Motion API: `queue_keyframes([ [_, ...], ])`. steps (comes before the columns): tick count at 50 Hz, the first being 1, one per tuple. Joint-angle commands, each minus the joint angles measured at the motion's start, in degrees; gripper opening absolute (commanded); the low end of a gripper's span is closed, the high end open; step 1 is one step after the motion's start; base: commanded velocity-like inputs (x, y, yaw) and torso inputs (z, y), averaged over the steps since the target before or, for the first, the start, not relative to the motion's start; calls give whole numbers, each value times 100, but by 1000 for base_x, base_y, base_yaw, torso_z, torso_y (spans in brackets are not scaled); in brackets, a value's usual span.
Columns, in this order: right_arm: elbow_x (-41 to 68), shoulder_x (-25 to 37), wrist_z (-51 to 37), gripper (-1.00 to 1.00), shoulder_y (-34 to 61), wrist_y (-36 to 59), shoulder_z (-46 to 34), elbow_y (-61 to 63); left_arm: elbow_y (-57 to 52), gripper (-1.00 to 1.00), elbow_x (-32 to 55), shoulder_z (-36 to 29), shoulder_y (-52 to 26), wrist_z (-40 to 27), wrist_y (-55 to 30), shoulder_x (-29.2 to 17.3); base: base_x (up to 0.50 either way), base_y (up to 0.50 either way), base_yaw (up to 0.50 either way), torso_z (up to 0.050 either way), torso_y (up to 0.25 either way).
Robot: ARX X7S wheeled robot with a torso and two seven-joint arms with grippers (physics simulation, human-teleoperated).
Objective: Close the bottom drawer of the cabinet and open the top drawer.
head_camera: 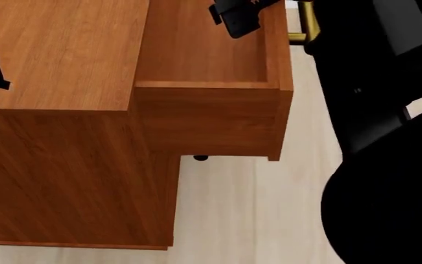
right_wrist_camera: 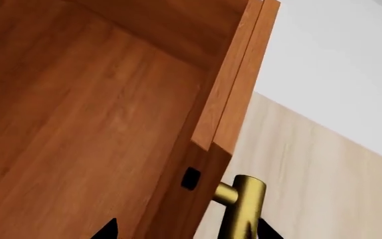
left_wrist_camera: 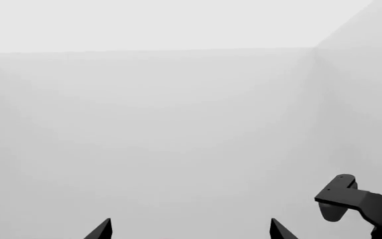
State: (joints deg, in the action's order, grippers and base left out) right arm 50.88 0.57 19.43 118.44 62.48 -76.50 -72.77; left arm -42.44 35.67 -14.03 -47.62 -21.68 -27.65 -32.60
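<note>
Right gripper (right_wrist_camera: 184, 231) straddles the top drawer (head_camera: 211, 60) handle (right_wrist_camera: 244, 209), clench unclear; loose grip could slip off mid-pull.

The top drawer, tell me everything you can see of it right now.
The top drawer is a reddish-brown wood-grain box, pulled well out of the cabinet. Its inside looks empty and open to view. A brass bar handle sits on posts on its front, and the right end effector straddles that handle; contact cannot be confirmed.

The head view looks steeply down on the cabinet (head_camera: 57, 137); the right wrist view closely shares its open top drawer (head_camera: 211, 110); the left wrist view faces blank walls.
</note>
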Motion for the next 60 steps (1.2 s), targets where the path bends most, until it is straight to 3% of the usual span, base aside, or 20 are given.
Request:
queue_keyframes([
  [1, -1459, 237, 114, 100, -246, 122, 163, -211, 19, 100, 9, -14, -33, 4, 10, 3, 0, 0, 0, 0, -11],
  [11, -1714, 462, 157, 100, -193, 326, 317, -25, 22, 100, 10, -38, -38, 0, 27, 16, 2, 0, 0, 0, -4],
  [23, -1517, 1159, -410, 100, -247, 1026, 496, 1126, 10, 100, 30, -10, -28, -10, 48, -9, 0, 0, -1, 0, -1],
  [60, -1520, 2167, -885, 100, -225, 1875, 299, 2355, 41, 100, 44, -39, -41, -36, 93, -7, 0, 0, -2, 0, 0],
])
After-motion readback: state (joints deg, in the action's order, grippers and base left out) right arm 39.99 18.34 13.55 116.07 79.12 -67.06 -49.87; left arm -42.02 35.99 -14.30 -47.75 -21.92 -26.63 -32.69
